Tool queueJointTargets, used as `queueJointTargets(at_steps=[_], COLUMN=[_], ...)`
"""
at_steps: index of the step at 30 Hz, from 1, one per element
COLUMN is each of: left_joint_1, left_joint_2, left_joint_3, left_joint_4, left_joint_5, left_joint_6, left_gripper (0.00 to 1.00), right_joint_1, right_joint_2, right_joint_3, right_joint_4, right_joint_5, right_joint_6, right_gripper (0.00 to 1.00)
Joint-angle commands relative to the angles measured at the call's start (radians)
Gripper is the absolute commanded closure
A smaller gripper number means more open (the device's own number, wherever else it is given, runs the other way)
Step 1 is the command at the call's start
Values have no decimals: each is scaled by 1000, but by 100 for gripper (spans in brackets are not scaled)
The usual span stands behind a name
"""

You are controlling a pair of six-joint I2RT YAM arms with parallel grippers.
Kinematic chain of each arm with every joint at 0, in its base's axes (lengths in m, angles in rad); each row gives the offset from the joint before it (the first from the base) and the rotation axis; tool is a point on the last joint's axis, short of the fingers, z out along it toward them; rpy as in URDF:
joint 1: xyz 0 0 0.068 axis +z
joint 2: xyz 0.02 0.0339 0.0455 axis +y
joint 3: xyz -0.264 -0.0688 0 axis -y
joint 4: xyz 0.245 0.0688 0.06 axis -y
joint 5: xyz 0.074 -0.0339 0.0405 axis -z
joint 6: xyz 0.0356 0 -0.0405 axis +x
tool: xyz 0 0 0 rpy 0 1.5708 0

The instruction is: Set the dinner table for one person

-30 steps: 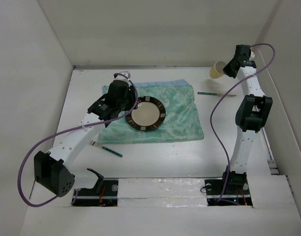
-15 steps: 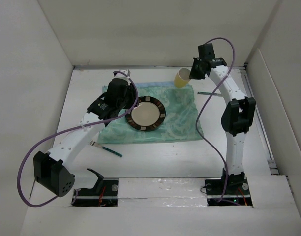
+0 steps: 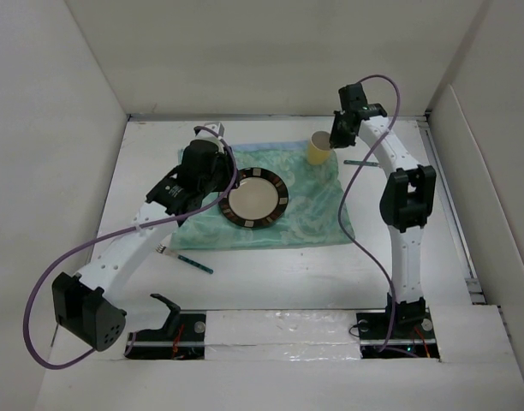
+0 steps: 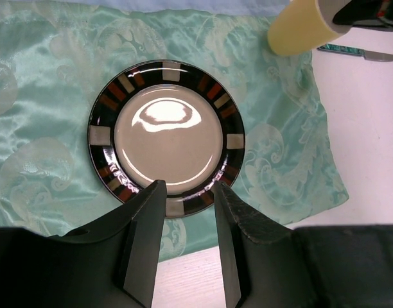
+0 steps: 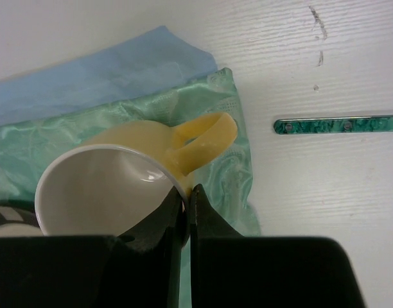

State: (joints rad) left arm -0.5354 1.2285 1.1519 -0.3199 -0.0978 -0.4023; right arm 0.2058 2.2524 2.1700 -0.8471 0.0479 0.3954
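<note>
Here, right hand (image 5: 185, 194) pinching cup (image 5: 97, 186) rim, left hand (image 4: 189, 190) spread above plate (image 4: 167, 138).

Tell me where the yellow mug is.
In the top view the yellow mug is pinched by the right gripper, jaws shut on its rim, over the far right corner of the placemat, between the plate and the green-handled knife.

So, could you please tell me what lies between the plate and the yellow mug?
Only bare green placemat lies between the plate and the mug, which the right tool grips by its rim. The left wrist view shows this best.
</note>
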Motion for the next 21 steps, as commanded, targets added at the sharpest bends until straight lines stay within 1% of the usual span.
queueJointTargets(at_steps=[1, 4, 6, 7, 8, 11, 14, 16, 17, 19, 20, 21], left_joint_1=[0, 0, 0, 0, 0, 0, 0, 0, 0, 0, 0, 0], left_joint_2=[-41, -50, -55, -54, -54, -54, -46, -40, -32, -26, -20, -20], left_joint_3=[-11, -17, -20, -21, -21, -23, -23, -17, -11, -1, 3, 8], left_joint_4=[27, 27, 27, 28, 27, 30, 31, 33, 35, 33, 36, 36], left_joint_5=[12, 12, 12, 12, 10, 6, 6, 9, 7, 6, 4, 3], left_joint_6=[-9, -10, -12, -12, -12, -12, -10, -7, -6, -3, 0, 2], left_gripper=[67, 67, 67, 67, 67, 67, 67, 67, 67, 67, 67, 67], right_joint_1=[15, 24, 24, 12, 12, 3, -6, -22, -31, -69, -84, -120], right_joint_2=[39, 53, 58, 59, 58, 33, 10, -19, -30, -89, -121, -154], right_joint_3=[100, 128, 145, 152, 162, 152, 151, 159, 162, 117, 78, 26], right_joint_4=[8, 9, 5, 5, 5, 22, 32, 42, 46, 72, 126, 161], right_joint_5=[-7, 33, 50, 47, 38, 18, -9, -40, -87, -105, -105, -99], right_joint_6=[6, 23, 39, 39, 43, 42, 42, 45, 57, 69, 88, 100], right_gripper=[100, 100, 95, 91, 75, 52, 39, 38, 38, 39, 51, 60])
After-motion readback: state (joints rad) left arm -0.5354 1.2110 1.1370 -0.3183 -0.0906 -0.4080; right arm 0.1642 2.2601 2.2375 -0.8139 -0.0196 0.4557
